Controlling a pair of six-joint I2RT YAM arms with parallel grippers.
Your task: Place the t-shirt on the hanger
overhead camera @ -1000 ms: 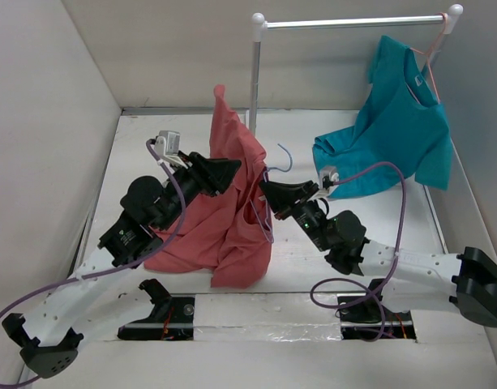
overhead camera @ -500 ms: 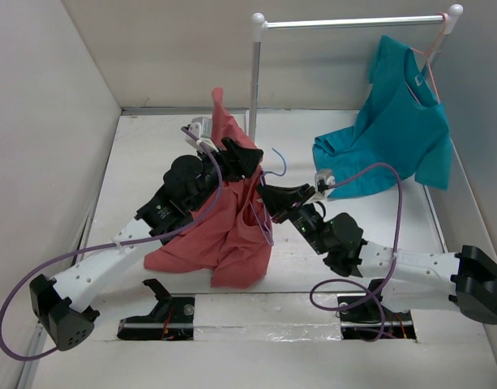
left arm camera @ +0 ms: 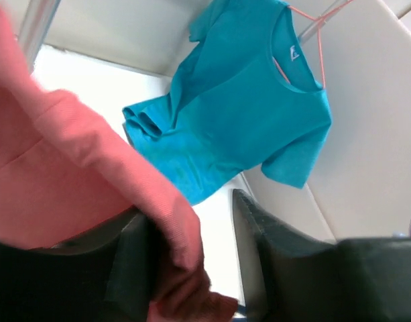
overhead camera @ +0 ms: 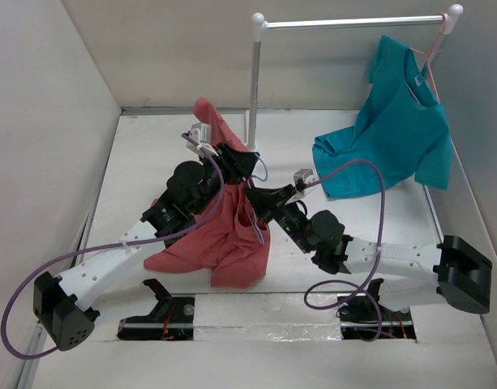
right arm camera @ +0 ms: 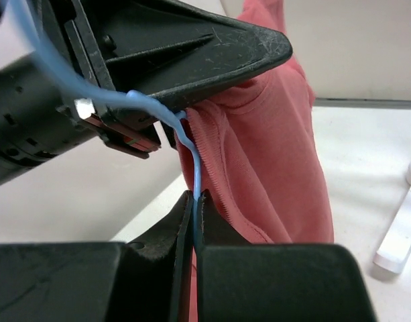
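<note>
Grippers meet above the middle of the table point(overhead camera: 143, 170). In the past second the left gripper point(overhead camera: 244, 160) has swung in from the left side, jaws open, to the salmon-red t-shirt point(overhead camera: 232, 235), and the right gripper point(overhead camera: 254, 194) has edged forward with the hanger point(right arm camera: 195, 176). The two tools stood apart a second ago and are now almost nose to nose.

The left jaws are closing on red fabric, which the left wrist view shows loose between the fingers. The right jaws are pinched tight on the thin light-blue wire, which stands upright from them and curls past the other gripper's tip. The right wrist view shows a ribbed hem of the t-shirt lying right against that wire.

The garment's raised top, earlier a tall peak, has flopped over beside the rail post point(overhead camera: 254, 89). The rest trails down to the table between the arms. The teal t-shirt point(overhead camera: 398, 121) hangs untouched on its pink hanger point(overhead camera: 430, 58) at the rail's far end.

Cloth and wire have been brought together, and the hanger is already partly inside the shirt. Threading is already under way.
</note>
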